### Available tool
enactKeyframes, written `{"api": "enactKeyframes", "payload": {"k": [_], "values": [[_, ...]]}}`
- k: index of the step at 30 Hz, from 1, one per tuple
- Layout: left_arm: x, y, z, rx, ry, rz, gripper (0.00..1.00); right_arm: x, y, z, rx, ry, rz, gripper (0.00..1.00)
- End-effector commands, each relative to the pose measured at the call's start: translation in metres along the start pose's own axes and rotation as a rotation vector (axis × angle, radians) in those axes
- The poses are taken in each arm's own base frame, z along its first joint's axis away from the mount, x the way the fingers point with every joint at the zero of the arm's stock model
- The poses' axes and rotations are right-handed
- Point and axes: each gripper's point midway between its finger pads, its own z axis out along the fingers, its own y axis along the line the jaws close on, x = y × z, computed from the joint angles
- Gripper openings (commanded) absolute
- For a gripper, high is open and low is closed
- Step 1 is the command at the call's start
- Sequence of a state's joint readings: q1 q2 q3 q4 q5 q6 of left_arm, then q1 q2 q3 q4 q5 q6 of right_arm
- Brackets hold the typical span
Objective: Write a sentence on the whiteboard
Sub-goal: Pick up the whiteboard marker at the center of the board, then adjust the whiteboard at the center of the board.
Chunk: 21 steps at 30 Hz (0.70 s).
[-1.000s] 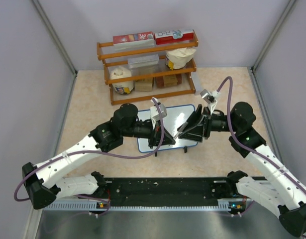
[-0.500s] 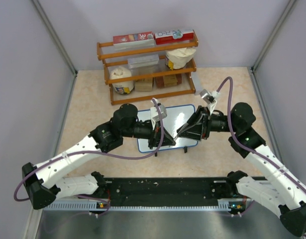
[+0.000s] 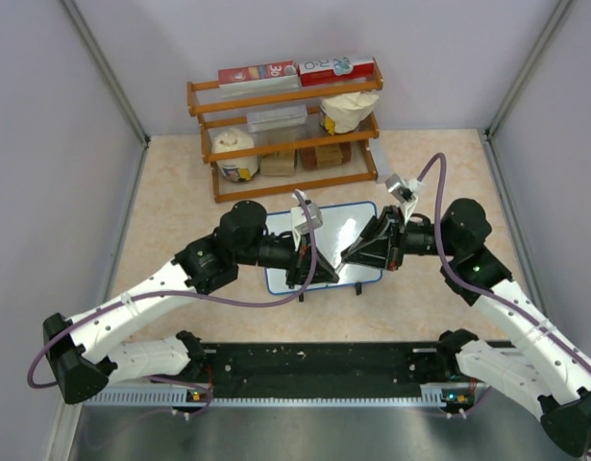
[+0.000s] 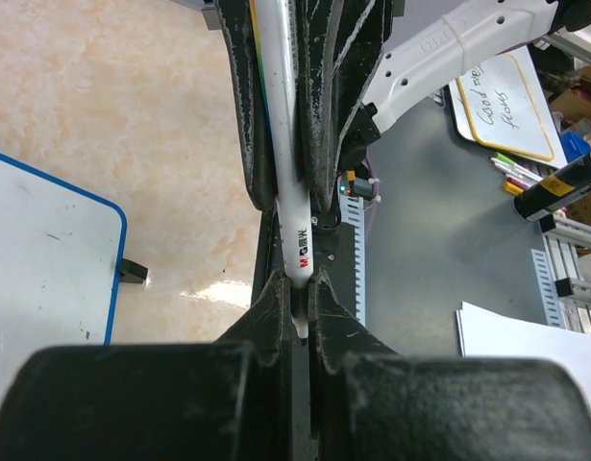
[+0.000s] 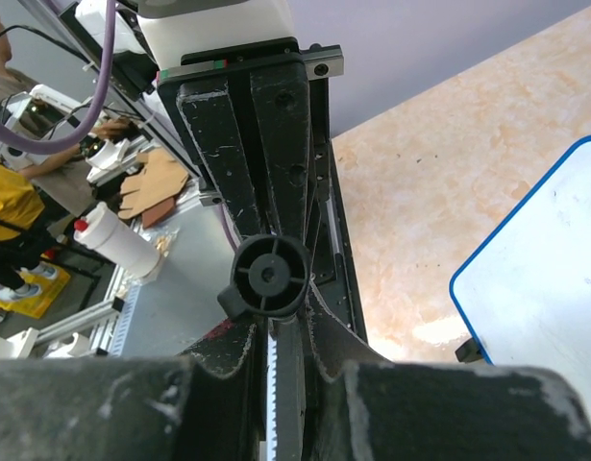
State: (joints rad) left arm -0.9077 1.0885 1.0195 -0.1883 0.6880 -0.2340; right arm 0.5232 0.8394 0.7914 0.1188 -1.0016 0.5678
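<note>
**A:** Whiteboard (image 3: 279,274): where do we list it?
**B:** On the table (image 3: 180,192), near the front of the wooden rack (image 3: 285,134), lying between both grippers, its blue frame showing in both wrist views.
**A:** Left gripper (image 4: 295,283)?
**B:** We record it clenched on a white marker (image 4: 285,163).
**A:** Right gripper (image 5: 273,322)?
**B:** Pinched on the same marker (image 5: 271,276), facing the left one above the board.

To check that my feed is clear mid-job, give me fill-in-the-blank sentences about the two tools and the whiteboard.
1. The left tool is shut on a white ___.
2. The right tool grips it, leaving its round ___ end free.
3. The whiteboard has a thin ___ frame.
Missing words: marker; black; blue.
</note>
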Motion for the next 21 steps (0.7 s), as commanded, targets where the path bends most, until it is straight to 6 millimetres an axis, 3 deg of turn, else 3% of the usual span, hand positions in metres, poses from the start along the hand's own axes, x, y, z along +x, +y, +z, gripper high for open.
{"api": "enactKeyframes", "payload": {"k": [1, 2, 3, 4, 5, 8, 12, 17, 21], "values": [[-0.01, -0.002, -0.001, 0.01, -0.04, 0.069, 0.0, 0.005, 0.006, -0.001, -0.006, 0.017, -0.005, 0.0], [-0.011, 0.0, -0.001, -0.009, -0.044, 0.068, 0.01, 0.004, 0.006, -0.002, 0.002, 0.012, -0.011, 0.0], [-0.011, 0.002, -0.002, -0.02, -0.047, 0.064, 0.09, 0.006, 0.004, -0.003, 0.011, 0.01, -0.012, 0.0], [-0.01, 0.003, -0.002, -0.032, -0.049, 0.059, 0.22, 0.006, 0.001, -0.003, 0.032, 0.005, -0.009, 0.0], [-0.01, 0.005, -0.003, -0.045, -0.053, 0.055, 0.53, 0.006, -0.001, -0.004, 0.045, 0.001, -0.009, 0.0], [-0.013, 0.012, -0.006, -0.097, -0.077, 0.043, 0.87, 0.003, -0.009, -0.006, 0.107, -0.023, -0.028, 0.0], [-0.016, 0.025, -0.015, -0.192, -0.121, 0.012, 0.97, 0.005, -0.021, -0.012, 0.195, -0.054, -0.037, 0.0], [-0.011, 0.044, -0.03, -0.261, -0.175, -0.039, 0.99, 0.002, -0.041, -0.023, 0.339, -0.115, -0.051, 0.0], [0.004, 0.075, -0.049, -0.343, -0.217, -0.138, 0.98, -0.001, -0.056, -0.036, 0.456, -0.168, -0.063, 0.0]]}}
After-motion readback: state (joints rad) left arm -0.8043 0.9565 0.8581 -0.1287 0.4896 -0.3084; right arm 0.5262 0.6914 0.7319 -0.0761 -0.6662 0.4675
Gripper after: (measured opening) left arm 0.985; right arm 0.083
